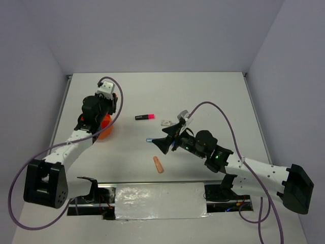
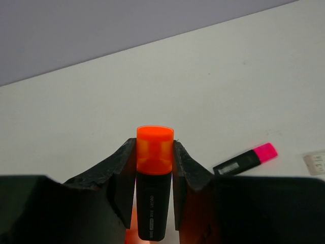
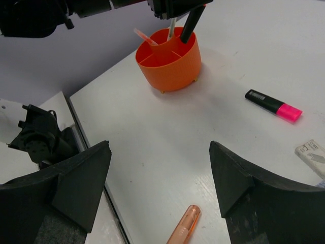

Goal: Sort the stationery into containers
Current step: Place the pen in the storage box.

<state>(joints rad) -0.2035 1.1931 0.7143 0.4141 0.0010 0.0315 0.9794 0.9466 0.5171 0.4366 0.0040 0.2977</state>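
Observation:
My left gripper (image 2: 155, 146) is shut on a black highlighter with an orange cap (image 2: 154, 178), held upright, cap pointing away. In the right wrist view its black body (image 3: 191, 23) hangs over the round orange tub (image 3: 170, 61), which holds a thin orange pen (image 3: 144, 37) and a grey pen (image 3: 172, 25). The tub (image 1: 105, 130) sits under the left gripper (image 1: 103, 119). A pink-capped highlighter (image 1: 144, 117), a white block (image 1: 166, 122) and a peach pen (image 1: 159, 164) lie on the table. My right gripper (image 3: 160, 147) stands open above the table, the peach pen (image 3: 185, 226) just below it.
A blue marker tip (image 1: 150, 140) shows beside the right gripper (image 1: 165, 138). The table's left edge and a metal rail (image 3: 86, 137) run close to the tub. White walls enclose the table on three sides.

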